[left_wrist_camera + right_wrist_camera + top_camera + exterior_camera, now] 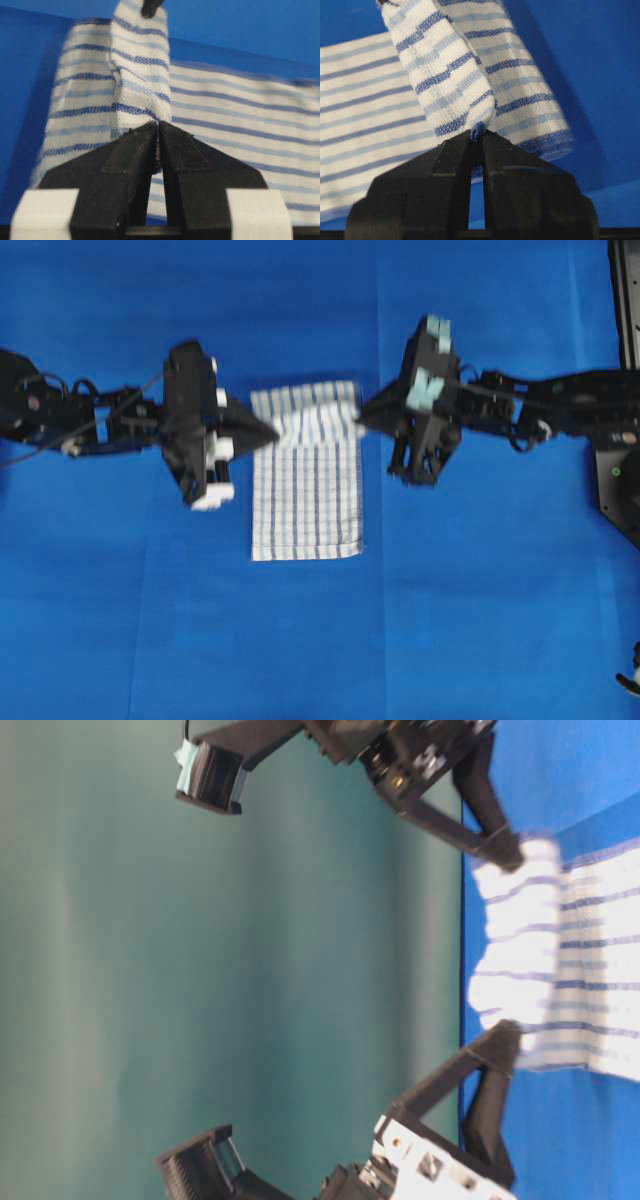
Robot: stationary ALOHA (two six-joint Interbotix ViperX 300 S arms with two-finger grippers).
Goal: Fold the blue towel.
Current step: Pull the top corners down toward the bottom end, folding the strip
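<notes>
Blue-striped white towel [306, 495] lying at table centre on the blue table covering [300, 640], long side running far to near, far end lifted into a raised band strung between the two tools. Left gripper [268, 430] pinched narrow on the towel's left edge, cloth bunched between the tips in the left wrist view. Right gripper [366, 416] likewise clamped tight on the right edge, a small nub of hem showing between the tips in the right wrist view. Fold judged under way, far portion raised and due to be carried toward the near hem. Risks: both holds look shallow, at the very edge of the cloth, so a sharp pull or uneven pace could slip a corner free and drop half the fold; unequal travel of the two arms would skew the fold line and leave the edges misaligned; dragging low could crumple the flat near portion. Near hem and both side edges of the flat portion lying straight and unobstructed. Covering bare on all sides of the towel; dark equipment [620, 440] only at far right, well apart from the path
</notes>
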